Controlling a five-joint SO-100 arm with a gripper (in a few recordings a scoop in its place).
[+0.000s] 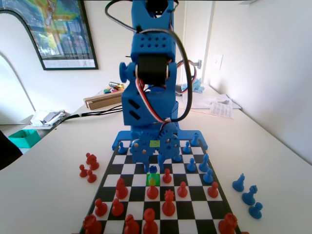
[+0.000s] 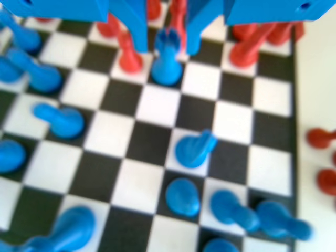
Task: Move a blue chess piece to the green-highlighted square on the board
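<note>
**Blue piece sitting between parted jaws, red neighbours crowding close**

In the wrist view the gripper [image 2: 167, 42] is hanging over a blue chess piece [image 2: 167, 60] whose top looks notched rather than round, though blur is making the shape uncertain. The jaws are standing apart on either side of its head with a visible gap, so the gripper is looking released, not clamped. The piece is standing upright on the board [image 2: 157, 152].

In the fixed view the same piece [image 1: 153, 170] is showing just below the gripper [image 1: 154, 163], on the green-highlighted square [image 1: 152, 179]; from this low angle I cannot tell whether its base is fully inside the tint. A red pawn [image 1: 152, 190] is standing just in front of the green square, overlapping its near edge.

Risks, as I judge them:
- A red piece [image 2: 129, 52] is standing just beside the left jaw in the wrist view, so any sideways drift while lifting could be knocking it over.
- If the blue piece is sitting off-centre, a jaw brushing it on the way up could be tipping it.
- The crowded red row beyond is leaving little room for a forward swing.
</note>
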